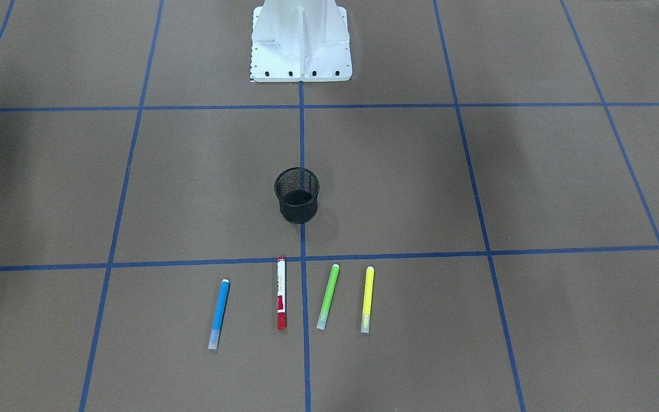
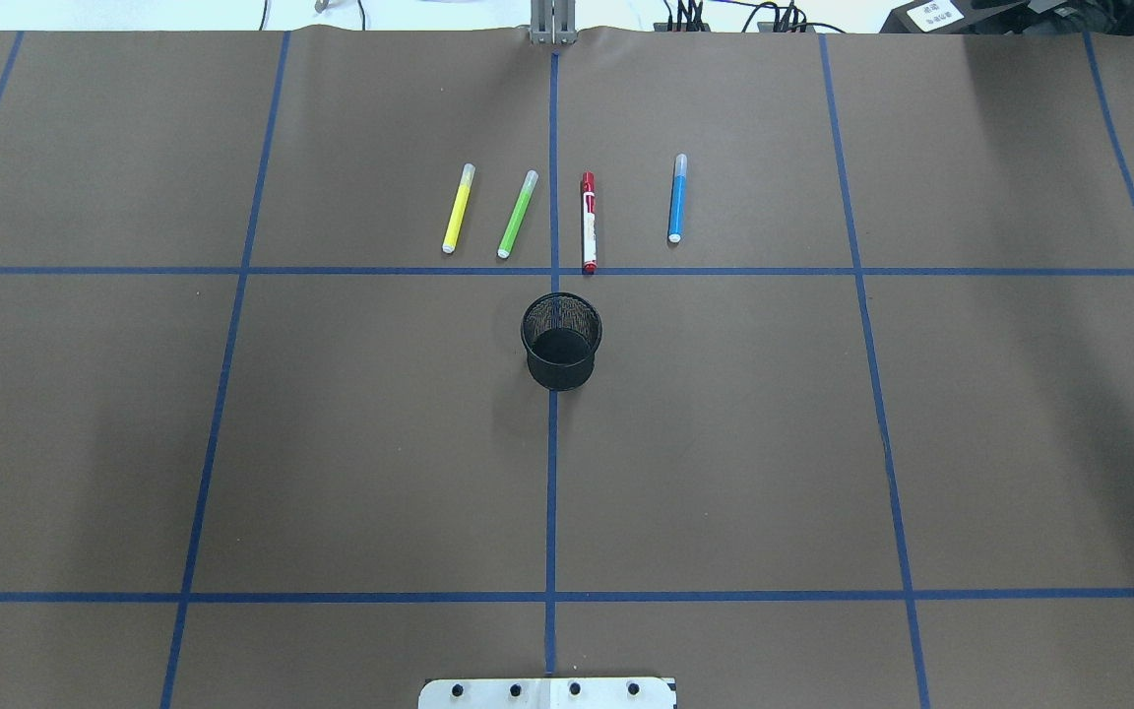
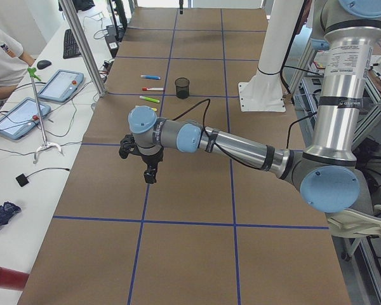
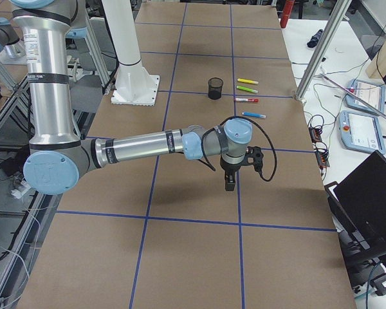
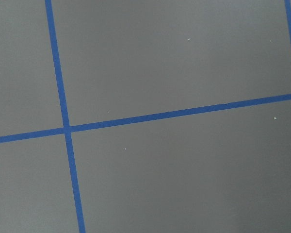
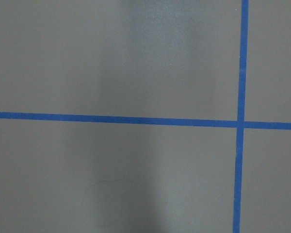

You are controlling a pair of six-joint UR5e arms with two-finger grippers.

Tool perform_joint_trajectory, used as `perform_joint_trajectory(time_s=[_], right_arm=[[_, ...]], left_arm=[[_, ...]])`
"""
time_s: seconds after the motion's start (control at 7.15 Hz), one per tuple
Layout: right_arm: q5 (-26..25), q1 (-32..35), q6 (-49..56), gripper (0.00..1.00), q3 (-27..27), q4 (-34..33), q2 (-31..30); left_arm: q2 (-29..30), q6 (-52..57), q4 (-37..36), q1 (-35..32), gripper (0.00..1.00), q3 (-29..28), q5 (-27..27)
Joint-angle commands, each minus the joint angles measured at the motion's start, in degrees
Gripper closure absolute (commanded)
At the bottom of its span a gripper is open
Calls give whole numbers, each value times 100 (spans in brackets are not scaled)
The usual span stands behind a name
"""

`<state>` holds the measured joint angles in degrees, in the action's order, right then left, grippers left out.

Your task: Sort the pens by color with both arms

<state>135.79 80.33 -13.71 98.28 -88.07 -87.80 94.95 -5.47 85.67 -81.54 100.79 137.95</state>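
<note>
A yellow highlighter (image 1: 367,299), a green highlighter (image 1: 328,296), a red marker (image 1: 281,293) and a blue highlighter (image 1: 219,313) are laid flat in a row, in that order from the robot's left to its right. The row is set on the side of the black mesh cup (image 1: 297,195) away from the white mounting base (image 1: 301,51). All four are kept apart from the cup, the red marker nearest it.

The left gripper (image 3: 150,175) is held pointing down above the brown table (image 1: 478,183), well apart from the cup toward the robot's left. The right gripper (image 4: 229,183) is held likewise, well apart on the cup's other side. How far either pair of jaws is parted cannot be told. None of the four is held.
</note>
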Motion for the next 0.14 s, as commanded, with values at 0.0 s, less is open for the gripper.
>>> perform_joint_trajectory(time_s=[0.0], right_arm=[[0, 0, 0, 1, 7, 0, 0]], left_arm=[[6, 2, 2, 6, 0, 11, -5]])
